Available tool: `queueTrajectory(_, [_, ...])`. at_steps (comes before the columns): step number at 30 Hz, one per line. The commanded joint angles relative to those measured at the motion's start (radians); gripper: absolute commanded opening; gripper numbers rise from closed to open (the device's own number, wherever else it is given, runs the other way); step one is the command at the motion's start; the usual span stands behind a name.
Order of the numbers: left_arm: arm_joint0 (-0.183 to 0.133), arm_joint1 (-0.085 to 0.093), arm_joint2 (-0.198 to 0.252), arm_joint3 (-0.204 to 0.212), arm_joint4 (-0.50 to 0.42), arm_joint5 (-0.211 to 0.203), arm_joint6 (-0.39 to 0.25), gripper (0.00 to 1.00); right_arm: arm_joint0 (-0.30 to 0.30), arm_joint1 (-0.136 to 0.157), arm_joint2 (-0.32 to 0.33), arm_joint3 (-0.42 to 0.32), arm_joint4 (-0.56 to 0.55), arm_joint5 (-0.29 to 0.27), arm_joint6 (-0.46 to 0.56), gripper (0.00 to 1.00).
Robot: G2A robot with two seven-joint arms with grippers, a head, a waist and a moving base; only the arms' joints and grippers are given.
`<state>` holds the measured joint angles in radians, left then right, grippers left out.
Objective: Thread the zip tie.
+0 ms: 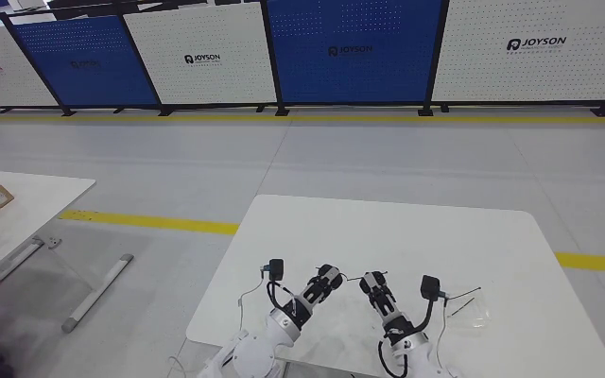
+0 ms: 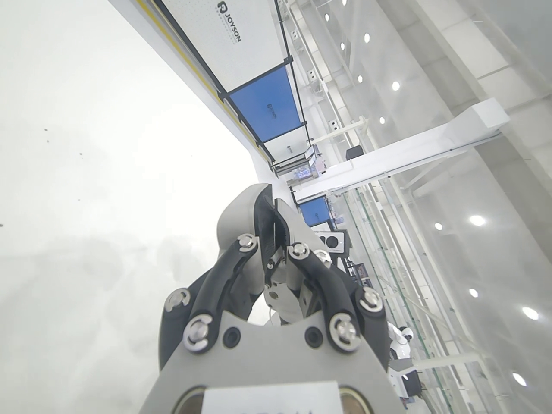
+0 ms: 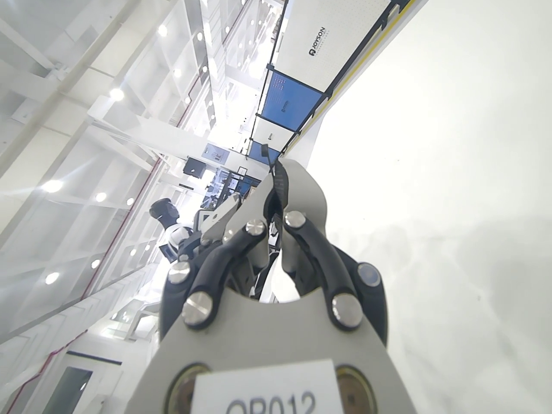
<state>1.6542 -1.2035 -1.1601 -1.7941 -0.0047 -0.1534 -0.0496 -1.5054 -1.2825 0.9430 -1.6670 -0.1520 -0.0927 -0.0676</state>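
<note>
white table (image 1: 397, 236). pale grey floor (image 1: 284, 161) with yellow lines (image 1: 142, 222). panels (image 1: 354, 47) alternate blue and white, dotted with small holes, framed in black. left gripper (image 2: 272, 195) and right gripper (image 3: 278, 166): grey shells, black links (image 2: 224, 269), silver screws (image 2: 248, 243), black ribbed pads (image 2: 265, 217). black zip tie (image 3: 266, 152). clear bag (image 1: 470, 314).

Pale grey floor (image 1: 284, 161), yellow lines (image 1: 151, 223) — blue and white panels (image 1: 354, 47) (perforated) stand behind.

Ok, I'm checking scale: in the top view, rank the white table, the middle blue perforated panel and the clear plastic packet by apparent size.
1. White rounded table.
2. Middle blue perforated panel; farther off, so true size unsure.
3. Clear plastic packet on the table.
</note>
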Motion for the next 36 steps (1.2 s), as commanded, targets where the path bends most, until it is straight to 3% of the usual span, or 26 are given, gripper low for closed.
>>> queueTrajectory(1, [0.003, -0.001, 0.002, 0.002, -0.007, -0.011, 0.010, 0.00, 0.000, -0.002, 0.000, 0.006, 0.001, -0.024, -0.004, 0.00])
queueTrajectory(7, [0.003, -0.004, 0.004, 0.008, -0.091, -0.034, -0.017, 0.00, -0.011, -0.006, 0.014, 0.014, 0.020, -0.086, -0.015, 0.00])
queueTrajectory(12, [-0.001, -0.005, 0.006, 0.015, -0.098, -0.044, -0.018, 0.00, -0.001, -0.011, 0.013, 0.028, 0.028, -0.042, 0.012, 0.00])
queueTrajectory(27, [-0.005, -0.005, 0.004, 0.019, -0.074, -0.040, -0.004, 0.00, -0.001, -0.011, 0.013, 0.027, 0.028, -0.041, 0.013, 0.00])
queueTrajectory(36, [-0.007, -0.005, 0.009, 0.020, -0.099, -0.045, -0.026, 0.00, 0.021, -0.021, 0.003, 0.042, 0.040, -0.022, 0.051, 0.00])
